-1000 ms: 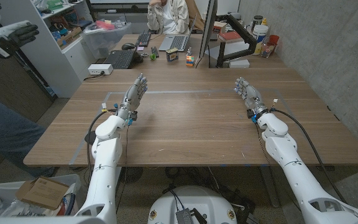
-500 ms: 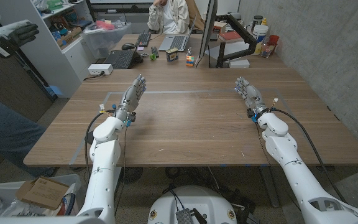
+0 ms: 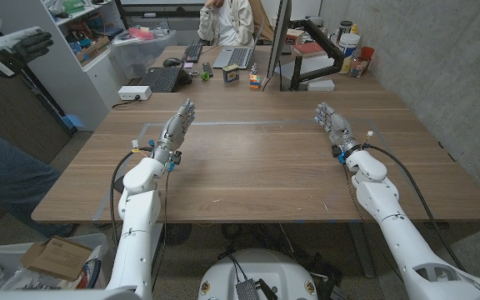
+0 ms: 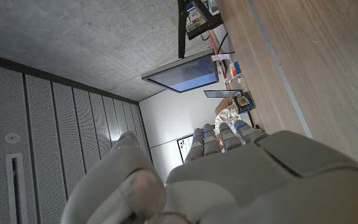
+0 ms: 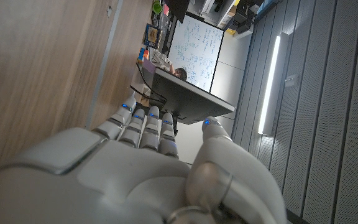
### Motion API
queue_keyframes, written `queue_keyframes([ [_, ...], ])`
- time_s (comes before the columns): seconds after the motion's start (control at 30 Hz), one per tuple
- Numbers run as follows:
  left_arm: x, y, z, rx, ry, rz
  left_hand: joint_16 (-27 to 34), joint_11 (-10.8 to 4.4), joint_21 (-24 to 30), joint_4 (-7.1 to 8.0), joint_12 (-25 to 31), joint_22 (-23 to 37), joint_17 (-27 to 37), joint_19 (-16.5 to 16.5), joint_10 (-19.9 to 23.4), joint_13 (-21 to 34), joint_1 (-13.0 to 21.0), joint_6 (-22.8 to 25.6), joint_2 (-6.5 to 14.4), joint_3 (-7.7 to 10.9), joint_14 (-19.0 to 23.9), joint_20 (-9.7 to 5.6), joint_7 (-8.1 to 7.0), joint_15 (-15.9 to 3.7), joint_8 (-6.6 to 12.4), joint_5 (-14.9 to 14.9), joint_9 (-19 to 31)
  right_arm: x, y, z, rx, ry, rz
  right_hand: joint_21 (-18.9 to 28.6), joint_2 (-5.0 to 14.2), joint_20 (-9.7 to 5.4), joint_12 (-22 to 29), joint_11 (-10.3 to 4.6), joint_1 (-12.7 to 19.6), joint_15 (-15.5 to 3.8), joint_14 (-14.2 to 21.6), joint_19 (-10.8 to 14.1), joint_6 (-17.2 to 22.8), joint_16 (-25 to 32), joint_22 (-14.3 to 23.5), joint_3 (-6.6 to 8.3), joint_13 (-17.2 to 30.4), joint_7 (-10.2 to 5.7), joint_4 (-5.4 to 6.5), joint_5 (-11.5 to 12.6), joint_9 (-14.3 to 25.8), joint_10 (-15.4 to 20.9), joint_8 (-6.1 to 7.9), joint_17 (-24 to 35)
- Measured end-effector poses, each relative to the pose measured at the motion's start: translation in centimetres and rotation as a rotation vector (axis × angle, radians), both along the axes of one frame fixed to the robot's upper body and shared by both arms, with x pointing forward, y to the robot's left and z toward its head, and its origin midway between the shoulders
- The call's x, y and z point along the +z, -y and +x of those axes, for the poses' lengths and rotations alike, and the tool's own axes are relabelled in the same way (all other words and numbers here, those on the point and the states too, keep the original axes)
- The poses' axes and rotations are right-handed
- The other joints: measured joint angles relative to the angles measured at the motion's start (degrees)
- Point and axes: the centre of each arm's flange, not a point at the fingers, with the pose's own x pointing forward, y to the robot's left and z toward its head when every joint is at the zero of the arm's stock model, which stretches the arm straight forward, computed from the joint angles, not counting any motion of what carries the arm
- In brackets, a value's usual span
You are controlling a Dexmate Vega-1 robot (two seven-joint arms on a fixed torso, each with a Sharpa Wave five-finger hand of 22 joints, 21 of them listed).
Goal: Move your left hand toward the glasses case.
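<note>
- On the wooden table (image 3: 257, 167), left of the middle of the frame, what do you see?
- The left hand (image 3: 177, 129). Its fingers are straight and a little apart, pointing to the far end of the table, and it holds nothing.
- And on the right side?
- The right hand (image 3: 332, 125) is just the same, fingers apart, nothing in it. Both hands are well apart from each other.
- Where is the glasses case?
- I cannot pick it out. I can't tell which small thing it could be.
- What is at the top of the frame?
- A keyboard (image 3: 163, 79), a laptop (image 3: 237, 57) and a colored cube (image 3: 255, 82) at the far end. A person (image 3: 227, 18) sits behind them.
- And at the upper left?
- A gloved hand (image 3: 11, 46) of another person.
</note>
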Motion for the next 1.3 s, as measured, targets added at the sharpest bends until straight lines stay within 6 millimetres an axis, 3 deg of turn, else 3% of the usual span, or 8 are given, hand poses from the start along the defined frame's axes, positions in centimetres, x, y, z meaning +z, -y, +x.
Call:
queue_keyframes([
  [1.3,-0.5,-1.8,-1.3,0.025,0.022,0.014,0.0,-0.21,0.0,-0.23,0.0,0.0,0.0,0.1,0.2,0.0,0.5,0.3,0.5,-0.23,0.3,0.52,-0.30,-0.30,0.22,0.0,0.0,0.6,0.1,0.9,-0.011,0.003,-0.004,-0.4,0.00,0.00,0.0,0.00,0.0,0.00,0.0,0.0,0.0,0.0,0.0,0.00,0.1,0.00,0.00,0.0,0.0,0.0,0.00,0.0],
])
